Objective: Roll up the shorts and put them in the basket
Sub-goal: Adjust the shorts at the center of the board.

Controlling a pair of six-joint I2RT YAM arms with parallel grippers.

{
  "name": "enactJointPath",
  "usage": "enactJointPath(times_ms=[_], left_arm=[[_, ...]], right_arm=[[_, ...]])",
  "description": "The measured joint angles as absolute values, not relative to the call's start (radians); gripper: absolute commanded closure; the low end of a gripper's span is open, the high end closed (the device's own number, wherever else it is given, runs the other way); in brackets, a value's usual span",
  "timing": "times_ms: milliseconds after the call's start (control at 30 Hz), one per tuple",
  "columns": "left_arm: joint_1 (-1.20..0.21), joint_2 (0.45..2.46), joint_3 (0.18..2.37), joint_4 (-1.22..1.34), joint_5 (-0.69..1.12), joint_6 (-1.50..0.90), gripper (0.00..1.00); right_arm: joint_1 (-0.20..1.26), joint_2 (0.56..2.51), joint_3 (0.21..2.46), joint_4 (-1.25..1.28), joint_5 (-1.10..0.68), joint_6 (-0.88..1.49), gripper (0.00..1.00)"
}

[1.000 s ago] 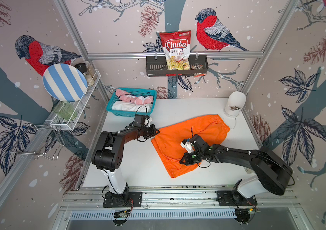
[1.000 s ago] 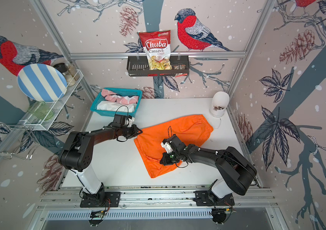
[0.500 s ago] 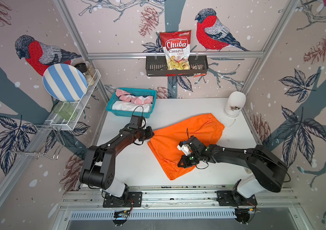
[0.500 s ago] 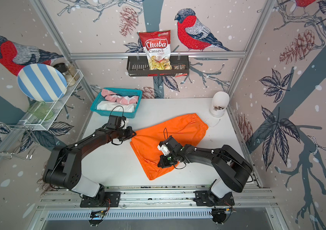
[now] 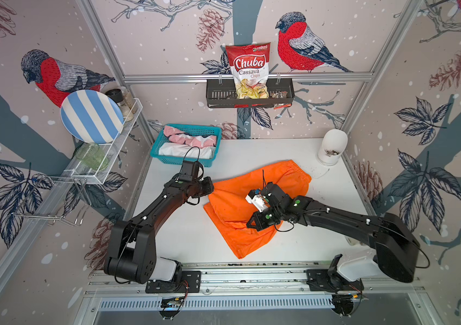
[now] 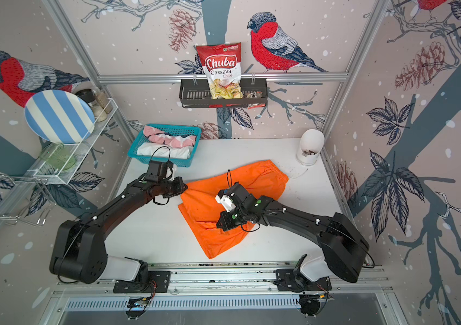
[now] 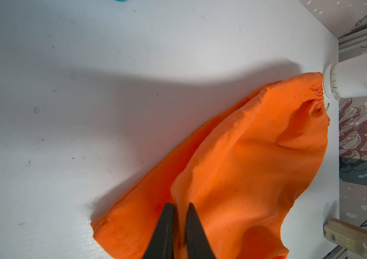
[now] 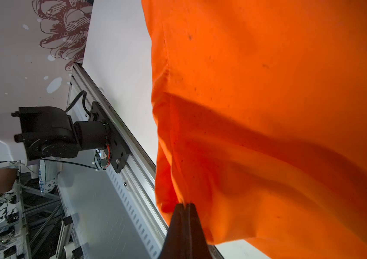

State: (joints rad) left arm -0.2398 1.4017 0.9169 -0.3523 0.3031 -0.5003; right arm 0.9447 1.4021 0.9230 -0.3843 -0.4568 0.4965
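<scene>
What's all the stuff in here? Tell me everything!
table: one, white, centre
basket: one, teal, table's back left
orange shorts: one, orange, mid-table
pink shorts: one, pink, in basket
white shorts: one, white, in basket
chips bag: one, red, in black wall rack
plate: one, blue-white striped, wire shelf
glass: one, green, wire shelf
pot: one, white, table's back right
left gripper: one, black, pinching orange shorts
right gripper: one, black, pinching orange shorts

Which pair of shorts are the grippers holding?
The orange shorts, out on the table; the pink pair and the white pair lie in the teal basket.
</scene>
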Motion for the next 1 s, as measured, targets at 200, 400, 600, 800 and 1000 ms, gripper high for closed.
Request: enactJointPath(times_ms=[200,400,600,800,1000], left_arm=[[-0.251,1.405,0.762,-0.369,0.280,-0.553,0.80],[-0.268,1.401,0.757,-0.376,0.260,-0.580,0.50],[-0.295,1.281,0.900,-0.453,0.180,-0.577,0.49],[-0.426,1.256,0.900,-0.484,0.150,-0.606,0.52],[-0.607,1.342,0.794,-0.418,0.159,-0.691,0.52]], right_arm=[[1.021,1.399,0.790,-0.365,-0.528,0.533,1.00],[1.056,1.453,0.793,-0.291,-0.615,0.556,0.48],[0.857,1.315,0.860,-0.323,-0.628,0.507,0.44],[0.608,1.379,0.914,-0.402,-0.527,0.414,0.44],[0.407,1.676,1.085,-0.414,-0.361,0.318,0.50]])
